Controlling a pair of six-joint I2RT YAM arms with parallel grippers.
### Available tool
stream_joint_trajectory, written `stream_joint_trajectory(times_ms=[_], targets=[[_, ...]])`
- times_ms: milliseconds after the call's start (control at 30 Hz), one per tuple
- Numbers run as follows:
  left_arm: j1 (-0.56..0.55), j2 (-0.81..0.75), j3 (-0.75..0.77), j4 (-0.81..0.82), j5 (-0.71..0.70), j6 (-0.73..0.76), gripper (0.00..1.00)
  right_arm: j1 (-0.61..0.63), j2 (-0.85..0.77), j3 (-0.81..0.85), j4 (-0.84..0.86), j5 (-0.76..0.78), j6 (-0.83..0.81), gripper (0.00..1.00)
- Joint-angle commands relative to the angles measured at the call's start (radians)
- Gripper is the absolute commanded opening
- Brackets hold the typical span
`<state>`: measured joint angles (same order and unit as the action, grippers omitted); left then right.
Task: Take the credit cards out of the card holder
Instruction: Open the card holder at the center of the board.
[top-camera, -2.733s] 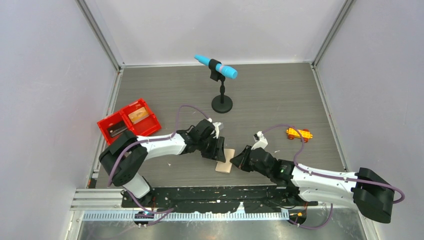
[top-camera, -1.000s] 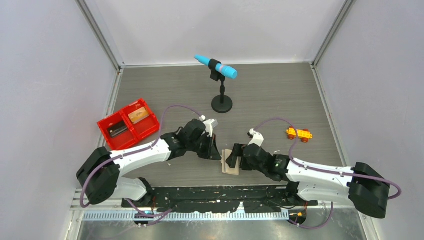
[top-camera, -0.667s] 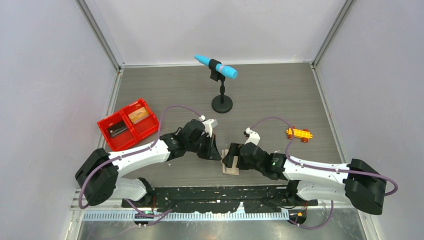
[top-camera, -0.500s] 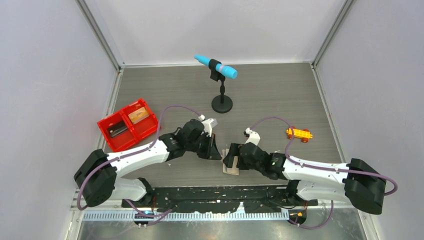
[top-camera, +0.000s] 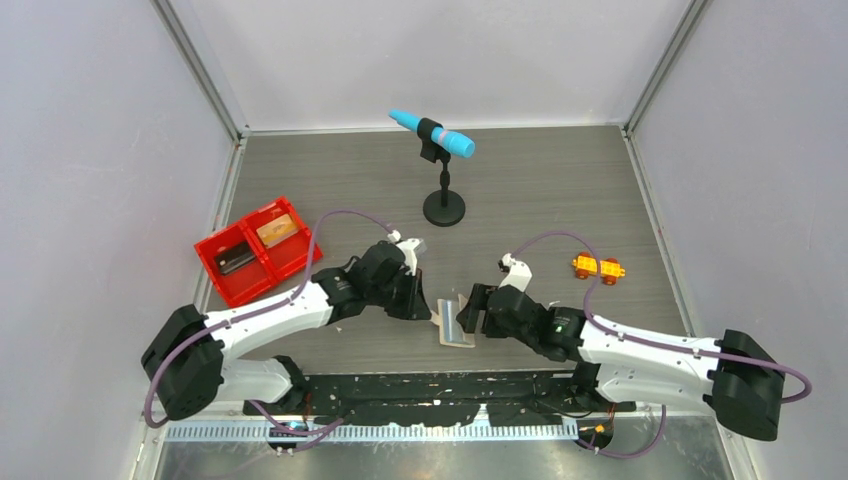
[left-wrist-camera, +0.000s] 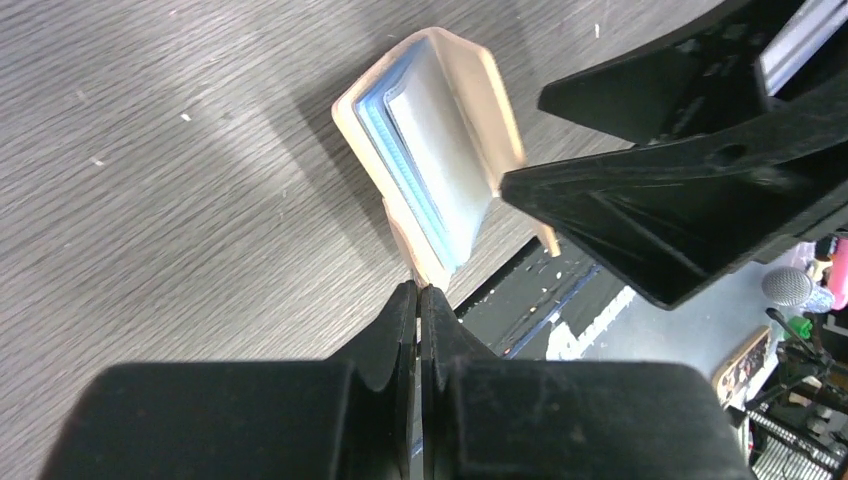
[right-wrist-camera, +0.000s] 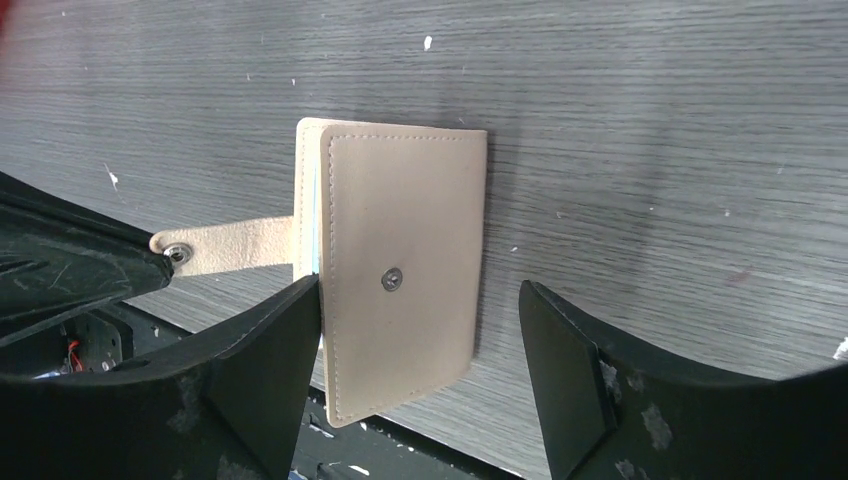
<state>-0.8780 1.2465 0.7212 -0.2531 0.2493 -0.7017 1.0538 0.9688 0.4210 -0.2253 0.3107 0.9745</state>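
Wallet work at the lower middle of the overhead view: the card holder (top-camera: 452, 322) lies on the bench (top-camera: 560, 190) between the two arms, its cover about half open. The left gripper (left-wrist-camera: 418, 292) is pinched tight on the side tab (right-wrist-camera: 235, 247), lifting that end up. In its own wrist view the blue-grey plastic sleeves (left-wrist-camera: 425, 190) are in plain view. The right gripper (right-wrist-camera: 418, 290) hangs over the holder with its jaws spread wide. One finger is at the left edge of the cover, the other stands apart off the right edge, and nothing is held. Away in the upper left of the overhead frame the red tray (top-camera: 210, 262) holds a tan-orange card (top-camera: 278, 230) in one compartment and a dark card (top-camera: 234, 261) in the other. So part of the job looks done already. Whether any card remains in the sleeves, I cannot tell from here. The step in hand looks like opening the holder. The next move probably calls for the right fingers to catch the free edge of the cover and fold it back while the left holds the tab firm. If the fingers close flat across both covers, they will only press the holder shut.
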Motion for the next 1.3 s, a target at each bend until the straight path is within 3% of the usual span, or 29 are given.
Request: stream_joint_trajectory(times_ms=[0,300,467,800,1067,1267], targets=[[-0.001,-0.051,0.014,-0.051,-0.078,0.031,0.00,0.005,-0.055,0.009,-0.047,0.063,0.000,0.78],[-0.001,-0.085,-0.009,-0.092,-0.131,0.034,0.00,-0.019,-0.123,-0.019,-0.169,0.130,0.011,0.74],[-0.001,-0.119,-0.040,-0.019,-0.067,0.009,0.00,-0.046,-0.142,-0.036,-0.223,0.130,0.018,0.71],[-0.001,-0.146,-0.067,0.135,0.062,-0.064,0.00,-0.047,-0.165,0.141,-0.315,0.081,-0.023,0.63],[-0.001,-0.137,-0.061,0.144,0.065,-0.065,0.00,0.017,-0.183,0.207,-0.204,0.052,-0.059,0.53],[-0.001,-0.136,-0.058,0.141,0.066,-0.063,0.00,0.020,-0.087,0.158,-0.074,-0.004,-0.031,0.56]])
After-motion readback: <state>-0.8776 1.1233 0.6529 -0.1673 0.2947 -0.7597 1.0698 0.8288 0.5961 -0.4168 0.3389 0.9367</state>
